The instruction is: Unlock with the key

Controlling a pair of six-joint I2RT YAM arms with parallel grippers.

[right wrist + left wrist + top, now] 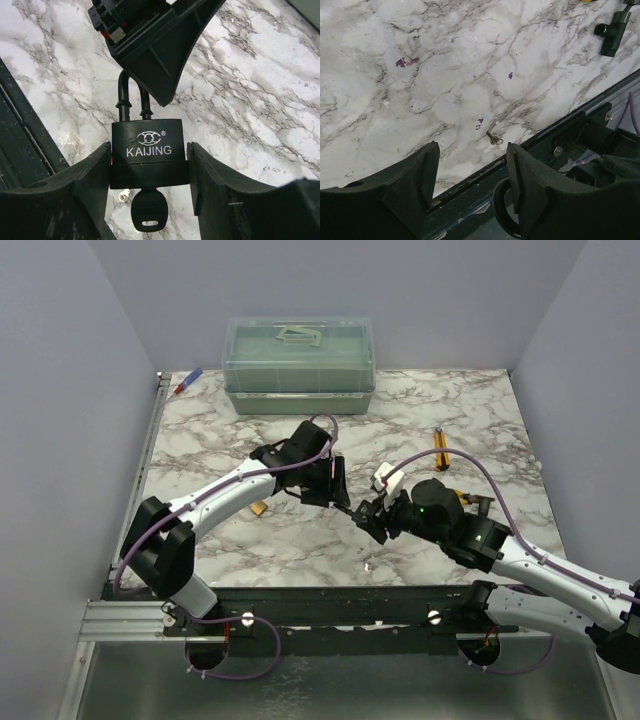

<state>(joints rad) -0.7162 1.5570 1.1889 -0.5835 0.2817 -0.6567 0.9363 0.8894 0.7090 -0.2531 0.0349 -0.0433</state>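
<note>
Nearest the right wrist camera hangs the key (pixel 148 212), its round black head showing in the throat of the right gripper (pixel 149 165), back from the fingertips towards the palm. Its blade is seated in the bottom face of the black padlock (pixel 148 152). The right gripper is clamped on that lock, one finger flat against each side of the body. The key's long axis runs in line with the lock body and the shackle (pixel 121 95), straight along the fingers, so the head points back at the wrist and the shackle points out beyond the fingertips. At that far end sits the left gripper (pixel 472 150), with its jaws standing apart and marble table (pixel 470 65) showing between them. A black loop, probably the shackle, curves by one of its fingers. Whether that finger is hooked through the loop or only lies beside it I cannot tell. The right gripper is therefore the nearer one to the key, but it is occupied holding the lock. The left is free but has the whole lock between it and the key head. Seen from above, both arms reach in low from their bases, the left bending inward from its side and the right stretched across from the other, and the two grippers meet tip to tip.
</note>
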